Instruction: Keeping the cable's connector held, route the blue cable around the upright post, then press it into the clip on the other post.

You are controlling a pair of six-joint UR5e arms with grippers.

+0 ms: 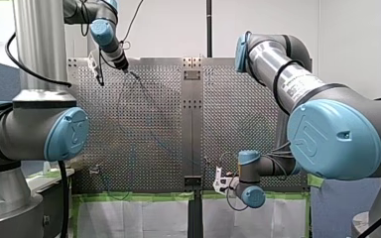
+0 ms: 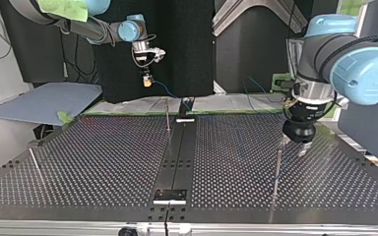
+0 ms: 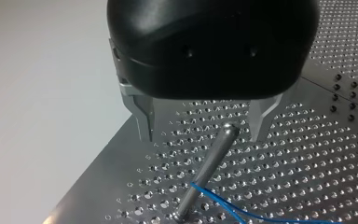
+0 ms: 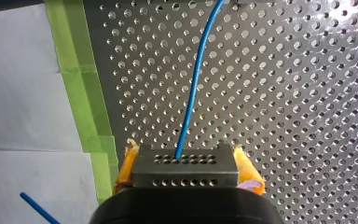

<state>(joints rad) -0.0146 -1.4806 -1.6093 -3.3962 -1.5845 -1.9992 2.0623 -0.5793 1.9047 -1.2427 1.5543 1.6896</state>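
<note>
right gripper (image 4: 186, 164) clamps connector (image 4: 185, 171) | left gripper (image 3: 201, 135) spread near post (image 3: 209, 169)

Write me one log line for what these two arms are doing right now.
left end effector: open, at top of upright post | right end effector: shut on connector | blue cable: passes post's foot

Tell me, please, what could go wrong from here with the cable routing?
My left gripper is open, the post's top close beside one finger; a sideways move could knock it. The blue cable lies at the post's foot, below those fingers, so a grasp may miss it. My right gripper holds the connector only by its two sides; a hard pull on the cable might drag it out.
</note>
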